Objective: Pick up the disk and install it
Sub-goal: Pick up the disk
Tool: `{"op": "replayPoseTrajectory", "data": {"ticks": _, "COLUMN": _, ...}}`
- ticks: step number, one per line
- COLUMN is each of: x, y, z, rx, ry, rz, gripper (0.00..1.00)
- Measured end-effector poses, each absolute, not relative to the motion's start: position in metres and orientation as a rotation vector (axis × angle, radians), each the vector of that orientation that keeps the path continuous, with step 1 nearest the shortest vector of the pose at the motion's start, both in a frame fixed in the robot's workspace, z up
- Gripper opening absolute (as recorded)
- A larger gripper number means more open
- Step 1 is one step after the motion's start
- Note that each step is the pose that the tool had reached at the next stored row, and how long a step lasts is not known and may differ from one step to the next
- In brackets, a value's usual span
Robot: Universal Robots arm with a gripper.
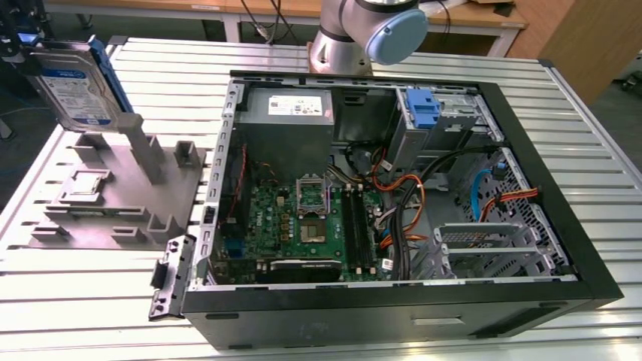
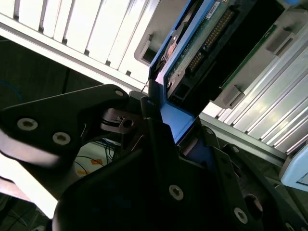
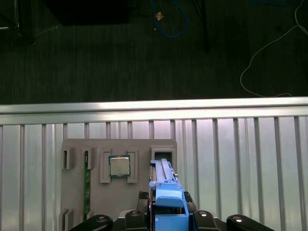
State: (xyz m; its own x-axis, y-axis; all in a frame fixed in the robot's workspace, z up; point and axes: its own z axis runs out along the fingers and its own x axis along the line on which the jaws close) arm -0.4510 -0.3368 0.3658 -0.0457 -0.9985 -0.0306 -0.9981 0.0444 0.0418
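- The gripper (image 1: 18, 47) is in the upper left corner of the exterior view, and its fingers are closed on the disk (image 1: 75, 81). It pinches the disk by the blue rail.
- The disk hangs tilted in that same corner, with its white-and-blue label facing the camera. It is over the grey holder (image 1: 116, 192). Its lower edge is near the tall post (image 1: 143, 150) of the holder, and I cannot tell if the two touch.
- In the second wrist view the black fingers (image 2: 147, 113) press on both sides of the blue rail of the disk (image 2: 202, 45).
- In the first wrist view the disk (image 3: 166, 190) stands out from the gripper (image 3: 168, 217) toward the holder (image 3: 144, 147).
- A small square chip (image 1: 89, 180) sits in a pocket of the holder, at the left of the exterior view.
- The open computer case (image 1: 561, 226) fills the middle and right of the exterior view. It lies on the slatted metal table (image 1: 201, 56).
- The base of the arm (image 1: 346, 34) stands at the top centre, behind the case.
- A narrow blue latch (image 1: 425, 111) stands upright inside the case, in its upper right part.
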Motion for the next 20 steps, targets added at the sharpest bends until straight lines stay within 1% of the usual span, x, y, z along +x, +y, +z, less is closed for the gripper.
{"op": "replayPoseTrajectory", "data": {"ticks": 20, "x": -0.4510, "y": -0.3368, "z": 0.3706, "rx": 2.165, "ry": -2.266, "rz": -0.081, "gripper": 0.37}}
